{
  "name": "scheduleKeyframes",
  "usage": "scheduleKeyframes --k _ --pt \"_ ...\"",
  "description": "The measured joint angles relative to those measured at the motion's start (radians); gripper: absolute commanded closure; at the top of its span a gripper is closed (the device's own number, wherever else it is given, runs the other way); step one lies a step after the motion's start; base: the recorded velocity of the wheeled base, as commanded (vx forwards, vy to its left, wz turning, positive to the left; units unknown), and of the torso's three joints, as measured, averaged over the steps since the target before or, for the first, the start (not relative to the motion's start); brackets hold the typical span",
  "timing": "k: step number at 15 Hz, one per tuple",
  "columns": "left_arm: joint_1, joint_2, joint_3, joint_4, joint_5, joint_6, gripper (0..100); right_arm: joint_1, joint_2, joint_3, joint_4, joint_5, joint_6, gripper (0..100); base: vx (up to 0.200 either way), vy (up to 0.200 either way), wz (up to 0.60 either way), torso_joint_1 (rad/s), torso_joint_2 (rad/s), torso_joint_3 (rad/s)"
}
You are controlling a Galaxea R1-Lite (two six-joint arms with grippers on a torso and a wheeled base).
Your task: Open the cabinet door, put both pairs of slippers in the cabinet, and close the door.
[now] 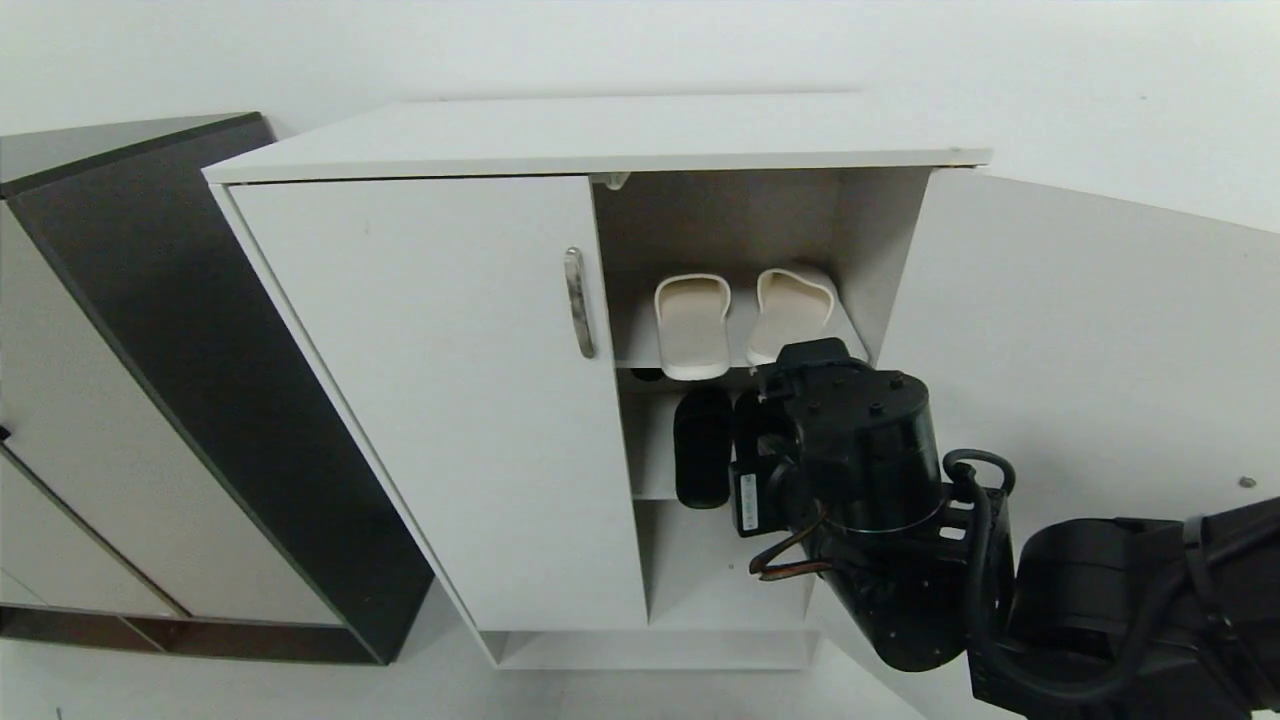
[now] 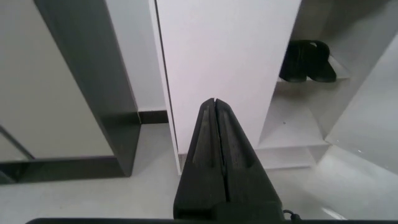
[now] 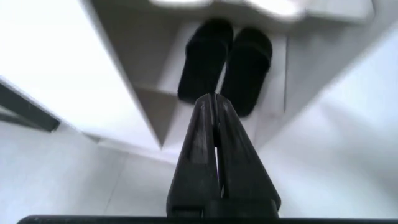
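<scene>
**Cabinet (image 1: 600, 135), right side standing open.** The white slippers (image 1: 692, 325) are lying on the upper shelf and the black slippers (image 1: 702, 448) on the shelf below. The right gripper (image 3: 216, 99) is hanging just before the black pair, its fingers pressed together. The left gripper (image 2: 214, 106), fingers likewise together, is facing the closed left door (image 1: 430, 380). Judged step: closing. The arm should be clearing the opening first, then pushing the open door (image 1: 1080, 330) round from its outer face. The arm is hiding the second black slipper, and the open door's right edge is running off-frame.

The right pincer (image 3: 215, 98) and cylindrical arm (image 1: 880, 450) are black, with looping cables.
</scene>
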Motion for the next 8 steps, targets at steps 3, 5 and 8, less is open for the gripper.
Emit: scheduleKeyframes --k 3,5,8 --pt "0.0 0.0 0.0 0.0 0.0 0.0 100 -0.001 -0.001 0.014 -0.001 -0.001 -0.003 100 -0.2 0.0 0.0 -0.001 0.0 -0.001" --pt "0.0 0.0 0.0 0.0 0.0 0.0 100 -0.003 -0.001 0.02 -0.002 0.0 0.0 100 -0.2 0.0 0.0 0.002 0.0 0.002" --pt "0.0 0.0 0.0 0.0 0.0 0.0 100 -0.012 -0.007 0.032 -0.016 0.0 0.003 100 -0.133 0.0 0.0 0.0 0.0 0.003"
